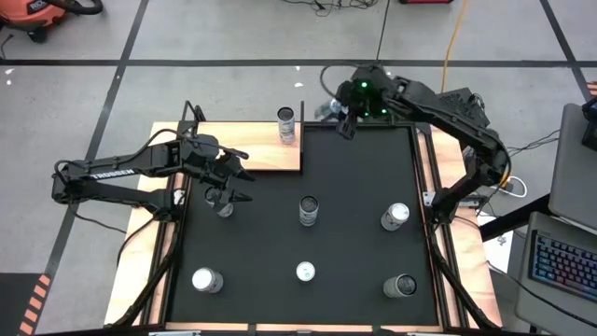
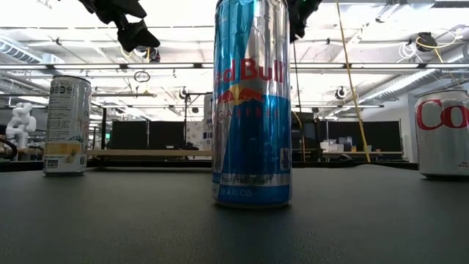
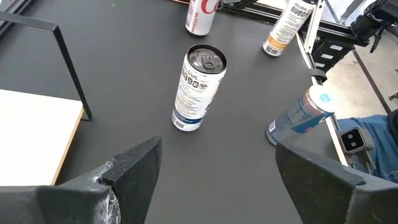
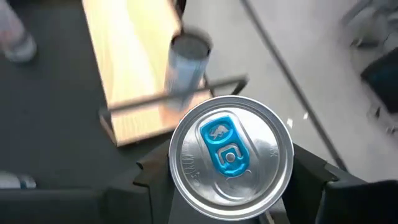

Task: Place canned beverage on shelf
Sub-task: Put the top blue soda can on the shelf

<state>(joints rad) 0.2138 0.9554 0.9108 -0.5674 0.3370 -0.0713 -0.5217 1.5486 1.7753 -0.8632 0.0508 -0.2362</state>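
Observation:
My right gripper (image 4: pixel 230 186) is shut on a silver canned beverage with a blue tab (image 4: pixel 231 155). It holds the can in the air by the mat's far edge (image 1: pixel 328 110), just right of the shelf. The shelf (image 1: pixel 247 145) is a light-wood board with thin black uprights at the mat's far left. A can (image 1: pixel 286 124) stands on its right end. My left gripper (image 1: pixel 229 191) hovers open over the mat's left side, in front of the shelf. Its fingers (image 3: pixel 134 168) frame a white can (image 3: pixel 199 87) farther off without touching it. My right gripper pinches the can's side wall just under the top rim (image 4: pixel 180 180), one finger on either side. The fingers slant down at it from the table's far right. The can is clear of the table, its top up and facing the wrist camera.
Several cans stand upright on the black mat (image 1: pixel 364 168): one in the middle (image 1: pixel 308 210), one to the right (image 1: pixel 395 217), and three near the front (image 1: pixel 206 280), (image 1: pixel 305 272), (image 1: pixel 401 286). The left part of the shelf board is bare wood.

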